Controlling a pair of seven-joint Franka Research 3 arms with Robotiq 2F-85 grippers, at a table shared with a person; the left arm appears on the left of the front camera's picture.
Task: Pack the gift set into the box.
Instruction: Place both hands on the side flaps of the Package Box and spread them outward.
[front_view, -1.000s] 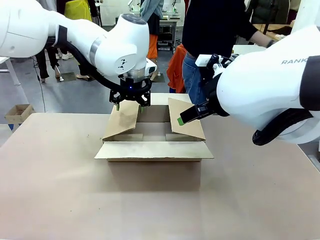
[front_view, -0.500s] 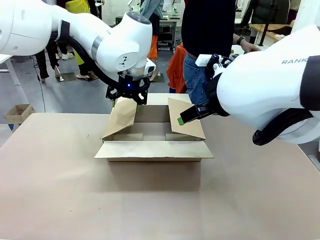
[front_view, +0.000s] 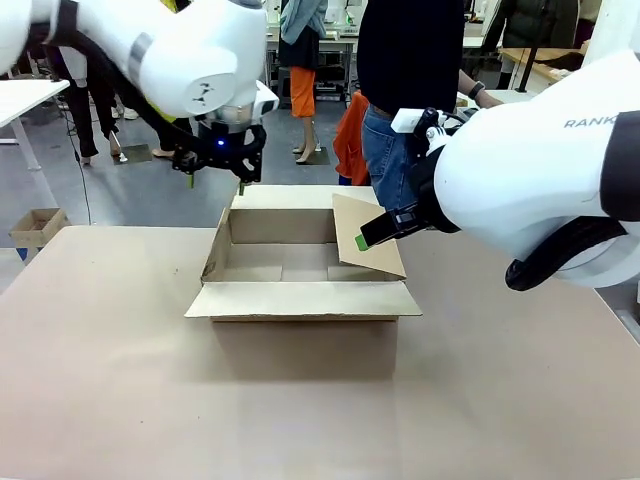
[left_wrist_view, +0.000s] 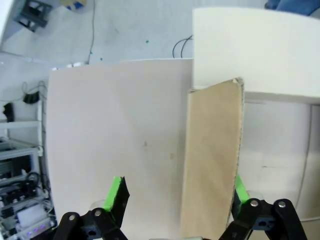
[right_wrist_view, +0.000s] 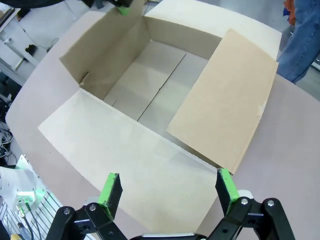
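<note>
- Left gripper (front_view: 215, 172), fingers spread, is being held above the box (front_view: 300, 300) at 11 o'clock.
- Right gripper (front_view: 368, 238), likewise spread, is being held at 3 o'clock.

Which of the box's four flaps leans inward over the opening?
The flap on the robot's right; the near flap lies flat outward, the left flap stands upright, the far flap folds back.

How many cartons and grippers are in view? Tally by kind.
Cartons: 2 (the box on the table, small carton on the floor)
Grippers: 2 (left gripper, right gripper, both open)
Total: 4
</note>
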